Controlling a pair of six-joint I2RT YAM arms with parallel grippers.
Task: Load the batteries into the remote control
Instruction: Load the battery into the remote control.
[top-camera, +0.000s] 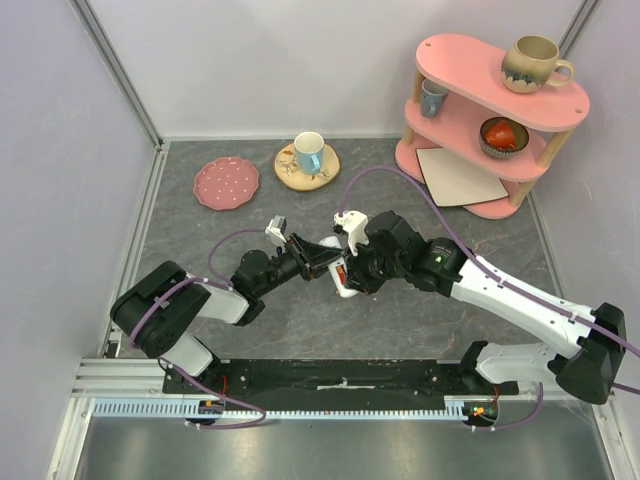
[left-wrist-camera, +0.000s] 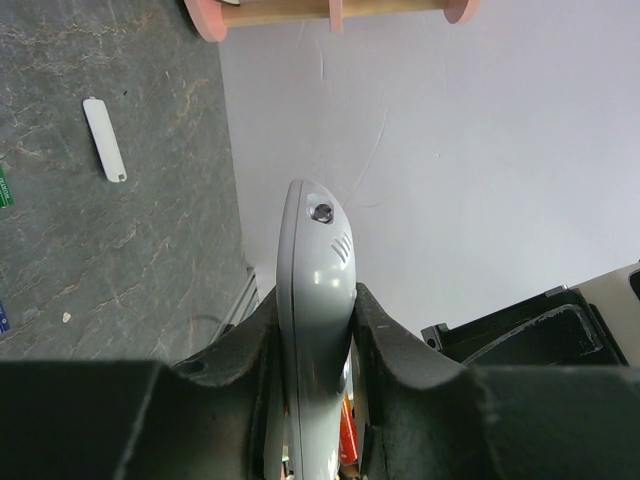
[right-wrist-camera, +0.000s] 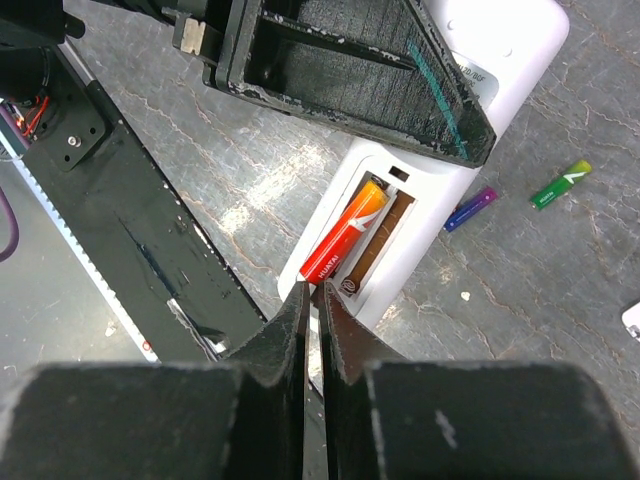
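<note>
The white remote control (right-wrist-camera: 440, 190) lies back-up with its battery recess open. My left gripper (left-wrist-camera: 315, 300) is shut on its sides and holds it edge-on in the left wrist view; in the top view the left gripper (top-camera: 312, 258) meets the remote (top-camera: 346, 288) at mid-table. A red-orange battery (right-wrist-camera: 345, 230) lies slanted in one slot; the slot beside it is empty. My right gripper (right-wrist-camera: 315, 290) is shut, its tips at the battery's near end, nothing between them. A blue-purple battery (right-wrist-camera: 470, 208) and a green battery (right-wrist-camera: 560, 184) lie on the table beside the remote.
A white battery cover (left-wrist-camera: 105, 140) lies on the grey table. A pink shelf (top-camera: 495, 120) with cups stands at the back right. A pink plate (top-camera: 226, 183) and a cup on a wooden coaster (top-camera: 308, 160) sit at the back. The black rail (right-wrist-camera: 130, 230) runs nearby.
</note>
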